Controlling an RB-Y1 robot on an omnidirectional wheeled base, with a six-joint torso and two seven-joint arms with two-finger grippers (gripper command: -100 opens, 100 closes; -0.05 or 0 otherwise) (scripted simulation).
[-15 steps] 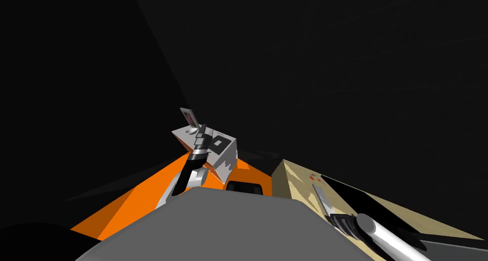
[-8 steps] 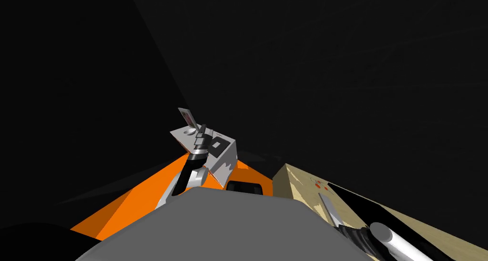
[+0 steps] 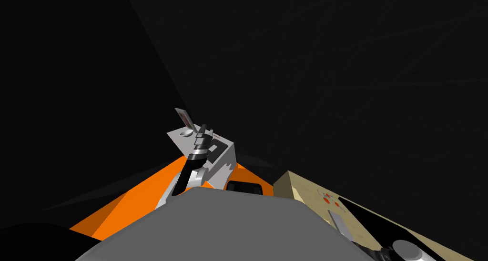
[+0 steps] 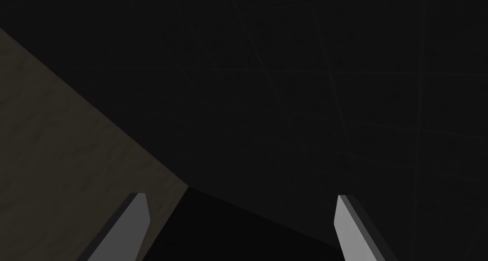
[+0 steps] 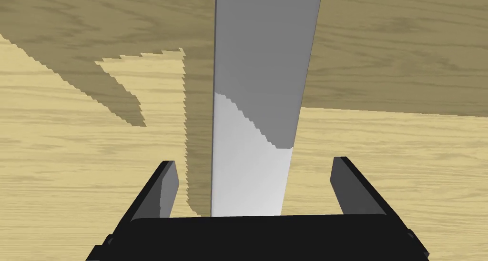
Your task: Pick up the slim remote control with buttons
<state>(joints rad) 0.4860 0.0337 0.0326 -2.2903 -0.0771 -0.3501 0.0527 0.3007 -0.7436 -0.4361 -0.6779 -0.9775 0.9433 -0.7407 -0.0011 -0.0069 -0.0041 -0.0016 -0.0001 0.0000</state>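
Change over the last second is mostly my own: the wooden table (image 3: 300,186), the two red dots (image 3: 327,199) on it and the slim grey remote (image 5: 257,129) have slid down and to the right together in the head view, so I read that as my torso and head moving forward, not the things moving. The right forearm, a long tube a second ago, now shows nearly end-on at the bottom edge, so the hand has swung more squarely over the remote. The right gripper (image 5: 251,161) stands wide open, one finger on each side of the remote's near end with a gap of bare wood to each; it holds nothing yet. The remote lies flat on the table, running straight away from the gripper body, its far part in shade. No buttons show on its grey face, and I cannot tell whether the red dots just beyond its far end belong to it. By my judgement the approach is done and closing is what remains. For room, wood lies bare on both sides of the remote, a black strip (image 3: 376,220) crosses the table just to its right, and the table's corner is well ahead to the left. The left gripper (image 4: 239,195) is open and empty, raised in front of a grey cabinet (image 3: 226,153).
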